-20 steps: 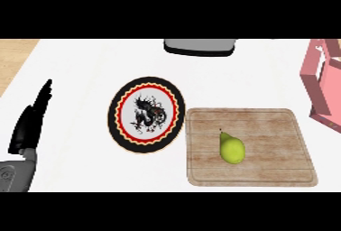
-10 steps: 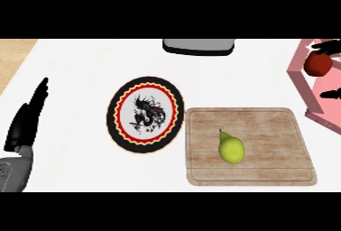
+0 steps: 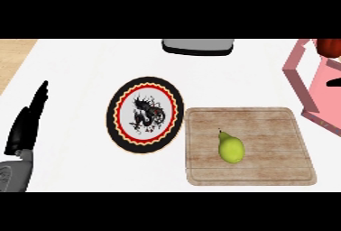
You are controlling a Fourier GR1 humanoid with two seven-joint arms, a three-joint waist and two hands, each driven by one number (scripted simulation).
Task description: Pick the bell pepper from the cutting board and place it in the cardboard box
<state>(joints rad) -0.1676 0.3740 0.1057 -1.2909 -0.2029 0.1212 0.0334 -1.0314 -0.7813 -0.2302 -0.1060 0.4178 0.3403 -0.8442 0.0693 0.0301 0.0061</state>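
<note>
A red bell pepper [image 3: 329, 47] shows at the view's top right edge, over the pink box [image 3: 301, 76], and is partly cut off. Just below it, inside the box, a small dark piece of my right hand [image 3: 335, 83] pokes in from the right edge; whether it holds the pepper is hidden. The wooden cutting board [image 3: 266, 126] lies at the lower right with a yellow-green pear [image 3: 231, 148] on it. My left hand [image 3: 26, 126] rests open at the far left, fingers up.
A round plate [image 3: 114, 115] with a black and red rim and a dragon picture lies left of the board. A dark grey object [image 3: 198, 46] sits at the counter's far edge. The wooden floor shows at the top left.
The pepper appeared over the box half a second ago and has since moved up and to the right. The box's near corner has shifted slightly left. My left hand stays still.
</note>
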